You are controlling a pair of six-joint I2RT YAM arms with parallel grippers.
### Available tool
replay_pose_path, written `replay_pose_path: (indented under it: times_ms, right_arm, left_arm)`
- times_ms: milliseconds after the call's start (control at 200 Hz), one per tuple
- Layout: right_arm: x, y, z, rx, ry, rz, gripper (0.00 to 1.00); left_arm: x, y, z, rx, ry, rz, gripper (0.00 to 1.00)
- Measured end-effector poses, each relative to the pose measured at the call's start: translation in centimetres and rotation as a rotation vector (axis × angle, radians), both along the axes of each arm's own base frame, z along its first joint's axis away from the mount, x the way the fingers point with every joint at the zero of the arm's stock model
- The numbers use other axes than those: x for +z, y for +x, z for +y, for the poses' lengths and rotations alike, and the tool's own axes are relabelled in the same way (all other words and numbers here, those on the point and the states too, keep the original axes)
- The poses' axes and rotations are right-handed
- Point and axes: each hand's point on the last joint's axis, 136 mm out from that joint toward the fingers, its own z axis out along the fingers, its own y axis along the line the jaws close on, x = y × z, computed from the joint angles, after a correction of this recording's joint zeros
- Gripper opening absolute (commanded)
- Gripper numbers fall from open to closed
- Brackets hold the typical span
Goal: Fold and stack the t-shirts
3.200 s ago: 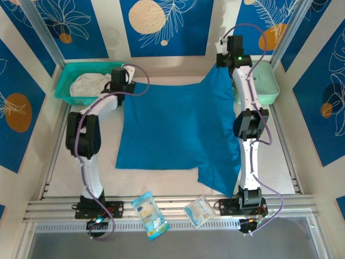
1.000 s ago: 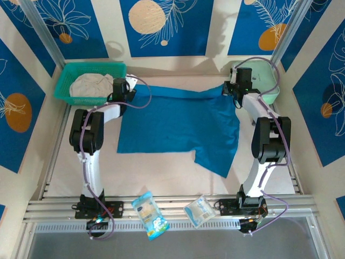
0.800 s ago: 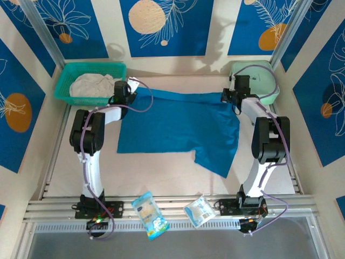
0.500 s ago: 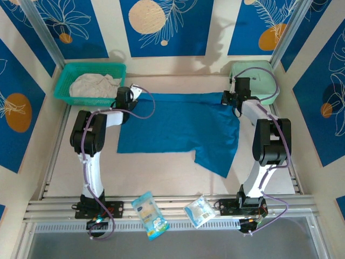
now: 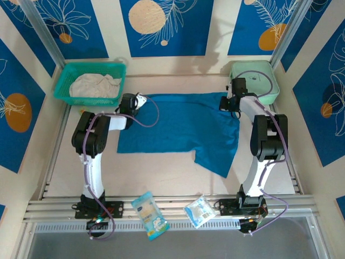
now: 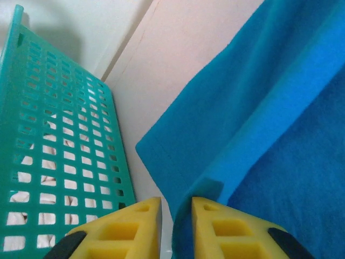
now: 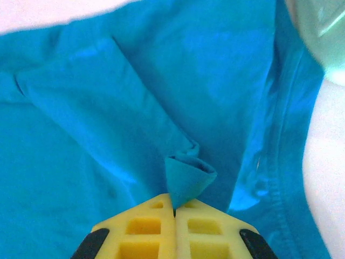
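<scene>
The teal-blue t-shirt (image 5: 178, 127) lies spread on the table, its far edge folded over toward me. My left gripper (image 5: 135, 102) sits low at the shirt's far left corner. In the left wrist view its jaws (image 6: 177, 208) stand slightly apart, and the folded shirt edge (image 6: 226, 156) rests loose against the right finger. At the far right corner my right gripper (image 5: 225, 102) is shut on a pinched cone of the teal cloth (image 7: 188, 175), just ahead of the fingertips (image 7: 174, 208). The off-white t-shirt (image 5: 96, 85) lies crumpled in the teal mesh basket (image 5: 62, 81).
The basket wall (image 6: 54, 151) stands close to the left of my left gripper. A mint-green case (image 5: 259, 81) sits at the far right, close to my right gripper. Two snack packets (image 5: 148, 213) (image 5: 199, 210) lie on the front rail.
Both grippers came toward me and lower, drawing the shirt's far edge over into a fold. The left jaws have parted; the right stays shut on the cloth.
</scene>
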Motion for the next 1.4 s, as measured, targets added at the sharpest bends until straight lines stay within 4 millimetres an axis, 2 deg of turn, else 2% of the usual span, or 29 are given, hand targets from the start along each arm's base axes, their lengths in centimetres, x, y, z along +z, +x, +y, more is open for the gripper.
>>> replay_pose_path:
  times_ms: [135, 300, 335, 415, 465, 590, 700, 790, 891, 996, 1076, 1151, 1226, 1316, 1401]
  right_arm:
    - [-1.7, -1.7, 0.4, 0.014, -0.015, 0.091, 0.21]
    - [-2.3, -3.1, 0.4, 0.028, -0.034, 0.152, 0.25]
    - [-2.4, -3.2, 0.4, 0.029, -0.035, 0.159, 0.27]
    - [-2.6, -3.7, 0.4, 0.034, -0.037, 0.177, 0.34]
    - [-2.7, -3.9, 0.4, 0.041, -0.041, 0.187, 0.39]
    - [-2.7, -4.7, 0.3, 0.052, -0.047, 0.22, 0.63]
    - [-1.7, -4.7, 0.2, 0.051, -0.055, 0.221, 0.71]
    - [0.3, -4.0, 0.3, 0.052, -0.054, 0.184, 0.71]
    - [3.1, -1.9, 0.7, 0.073, -0.047, 0.108, 0.63]
    - [5.6, 1.7, 1.6, 0.111, -0.025, 0.024, 0.59]
    - [5.6, 4.5, 2.1, 0.139, -0.011, -0.006, 0.59]
    - [4.3, 6.7, 2.7, 0.165, 0.003, 0.0, 0.59]
    - [2.5, 8.4, 3.2, 0.189, 0.021, 0.02, 0.58]
    - [0.3, 9.5, 3.7, 0.209, 0.047, 0.056, 0.58]
    - [-0.8, 10.2, 4.1, 0.224, 0.068, 0.079, 0.57]
  left_arm:
    - [1.3, -0.7, -0.2, -0.012, 0.029, -0.021, 0.39]
    - [4.2, -0.9, -1.0, -0.026, 0.041, -0.087, 0.55]
    - [4.9, -0.8, -1.1, -0.027, 0.043, -0.103, 0.62]
    - [6.5, -0.8, -1.2, -0.029, 0.046, -0.137, 0.9]
    - [7.3, -0.8, -1.1, -0.021, 0.038, -0.156, 1.0]
    - [9.9, -1.0, -1.1, -0.014, 0.026, -0.204, 0.99]
    - [13.4, -1.3, -1.3, -0.009, -0.002, -0.268, 0.99]
    - [17.0, -1.8, -1.7, 0.002, -0.034, -0.337, 0.99]
    - [21.5, -3.4, -2.3, 0.017, -0.095, -0.408, 0.99]
    - [25.8, -6.1, -2.8, 0.035, -0.208, -0.449, 0.99]
    - [28.1, -8.5, -2.5, 0.055, -0.316, -0.45, 0.99]
    - [29.1, -10.4, -1.8, 0.083, -0.41, -0.43, 0.99]
    - [29.3, -12.0, -1.2, 0.112, -0.485, -0.396, 0.99]
    - [28.5, -13.7, -0.7, 0.144, -0.551, -0.332, 1.0]
    - [27.1, -15.1, -0.4, 0.173, -0.594, -0.263, 0.99]
